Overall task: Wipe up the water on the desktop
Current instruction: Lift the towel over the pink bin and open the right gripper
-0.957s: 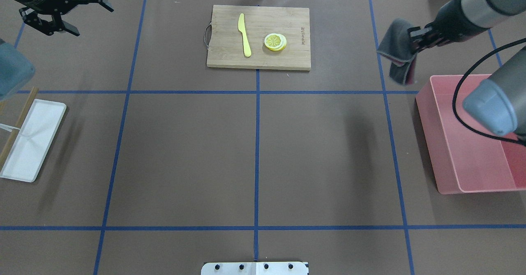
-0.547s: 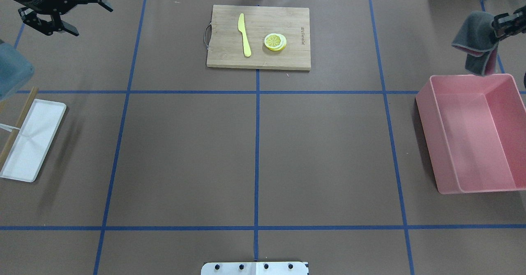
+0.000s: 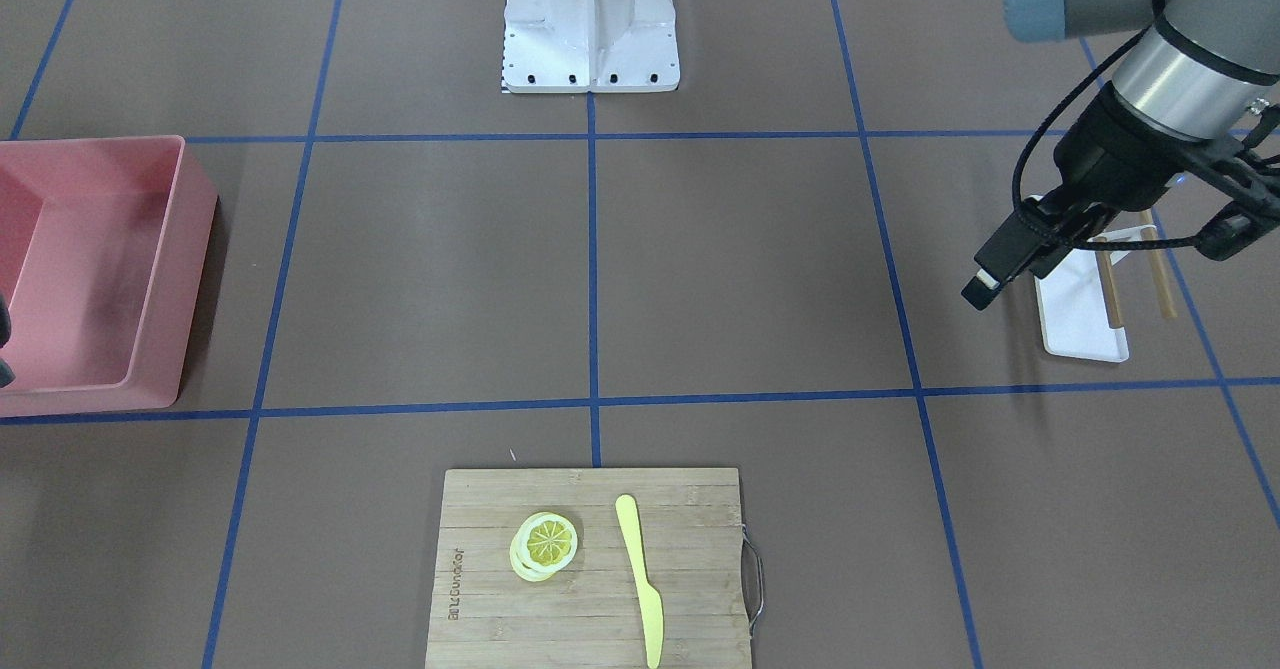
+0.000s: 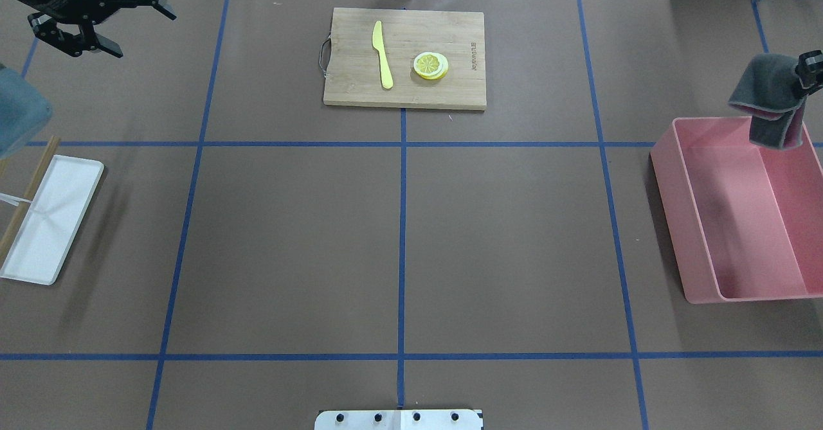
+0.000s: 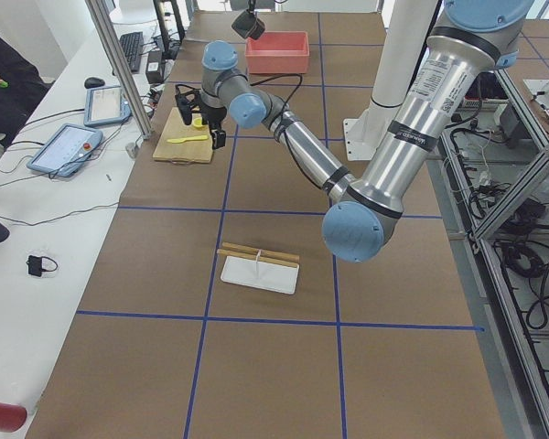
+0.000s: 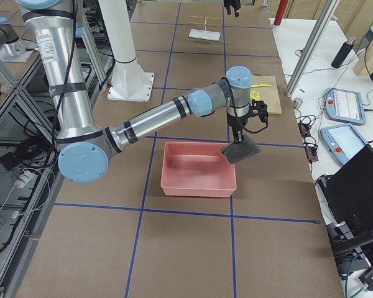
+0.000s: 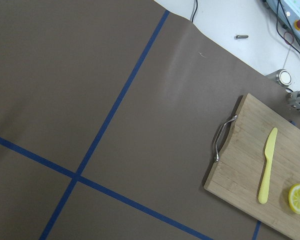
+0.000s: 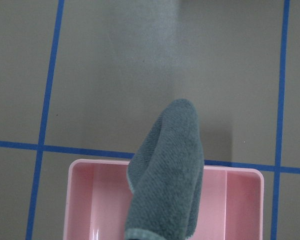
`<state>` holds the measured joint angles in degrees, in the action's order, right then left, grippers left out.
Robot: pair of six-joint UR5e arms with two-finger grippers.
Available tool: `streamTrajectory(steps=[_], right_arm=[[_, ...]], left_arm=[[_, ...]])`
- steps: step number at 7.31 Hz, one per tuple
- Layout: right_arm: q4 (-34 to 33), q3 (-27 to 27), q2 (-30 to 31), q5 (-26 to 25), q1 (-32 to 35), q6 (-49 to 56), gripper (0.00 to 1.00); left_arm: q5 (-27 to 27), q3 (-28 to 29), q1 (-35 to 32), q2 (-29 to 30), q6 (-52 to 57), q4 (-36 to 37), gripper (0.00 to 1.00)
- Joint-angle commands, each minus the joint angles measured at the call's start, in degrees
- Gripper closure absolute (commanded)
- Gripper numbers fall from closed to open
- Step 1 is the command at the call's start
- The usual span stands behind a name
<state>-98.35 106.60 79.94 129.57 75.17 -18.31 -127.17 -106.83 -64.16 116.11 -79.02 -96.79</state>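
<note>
The desktop [image 4: 501, 237] is a brown surface with a blue tape grid; I see no water on it. My right gripper [image 4: 809, 70] is shut on a grey cloth [image 4: 770, 96] and holds it hanging over the far edge of a pink bin [image 4: 672, 160]. The right wrist view shows the cloth [image 8: 167, 175] draped above the bin's rim [image 8: 90, 167]. From the exterior right view the cloth [image 6: 240, 151] hangs at the bin's [image 6: 199, 186] far corner. My left gripper [image 4: 96, 25] is open and empty, raised over the far left of the desktop.
A bamboo cutting board [image 4: 405, 96] with a yellow knife [image 4: 384, 57] and a lemon slice [image 4: 431, 65] lies at the far middle. A white tray [image 4: 51, 224] with wooden sticks beside it lies at the left edge.
My right gripper has carried the grey cloth to the right, then a little nearer, to above the pink bin's far edge. The left arm has not moved.
</note>
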Motion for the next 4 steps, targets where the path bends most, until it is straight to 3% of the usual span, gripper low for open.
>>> streamTrajectory(steps=[1, 2, 3, 4], right_arm=[[-7.34, 3.42, 0.04, 0.42, -2.91, -0.06, 0.46], [-9.38, 5.87, 1.87, -0.63, -3.54, 0.12, 0.0], [-9.14, 6.07, 2.67, -0.98, -3.46, 0.29, 0.0], [-8.88, 5.81, 4.07, -0.12, -3.28, -0.58, 0.0]], left_arm=[[-0.01, 0.13, 0.0, 0.0, 0.0, -0.07, 0.02], [-0.01, 0.13, 0.0, 0.08, 0.0, -0.07, 0.02], [-0.01, 0.13, 0.0, -0.09, 2.18, -0.24, 0.02], [-0.09, 0.04, -0.18, -0.7, 11.25, 0.02, 0.02]])
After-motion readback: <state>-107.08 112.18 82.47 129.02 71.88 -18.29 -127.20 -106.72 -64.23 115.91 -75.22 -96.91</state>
